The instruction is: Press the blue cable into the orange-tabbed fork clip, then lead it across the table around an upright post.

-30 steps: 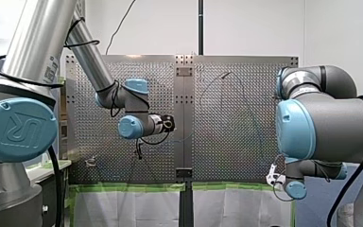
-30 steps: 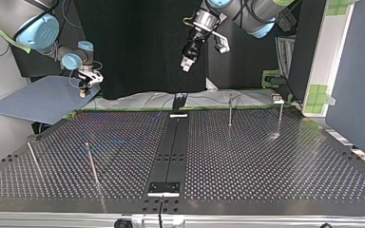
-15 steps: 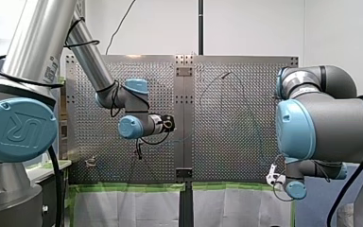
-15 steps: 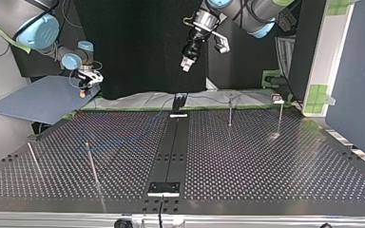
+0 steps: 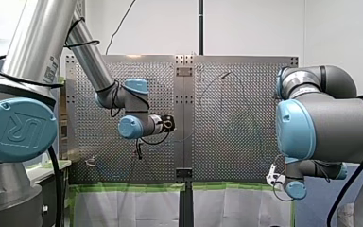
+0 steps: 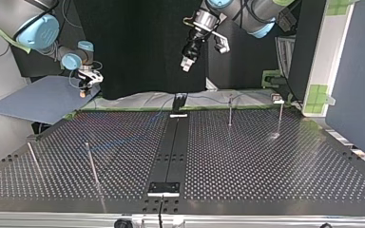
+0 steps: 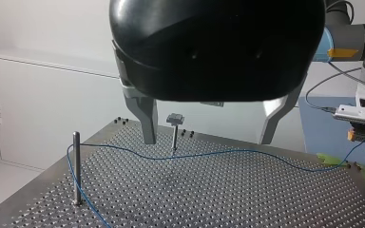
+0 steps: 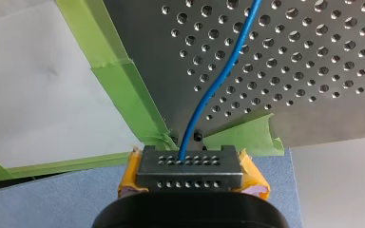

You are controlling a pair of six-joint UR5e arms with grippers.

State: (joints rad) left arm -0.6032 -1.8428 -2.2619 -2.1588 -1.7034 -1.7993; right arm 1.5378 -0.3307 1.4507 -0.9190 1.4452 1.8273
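Note:
The blue cable (image 7: 247, 153) lies slack across the perforated table (image 7: 218, 194) and bends around an upright post (image 7: 76, 166) near the table's edge. A small grey clip (image 7: 175, 118) stands on a thin stem beyond my left gripper (image 7: 206, 141), which hangs open and empty above the cable, metal fingers (image 7: 147, 124) wide apart. In the top view that left gripper (image 6: 187, 59) is high above the table's far edge. My right gripper (image 8: 190, 166), with yellow pads (image 8: 129, 176), is shut on the blue cable (image 8: 209, 90) just off the table's taped corner. It also shows at the top view's left (image 6: 83, 91).
Several thin upright posts stand on the table: two at the top view's right (image 6: 230, 112) (image 6: 280, 117) and two at its left (image 6: 92, 166) (image 6: 32, 159). A black rail (image 6: 171, 152) runs down the table's middle. Green tape (image 8: 119, 90) lines the table's edge.

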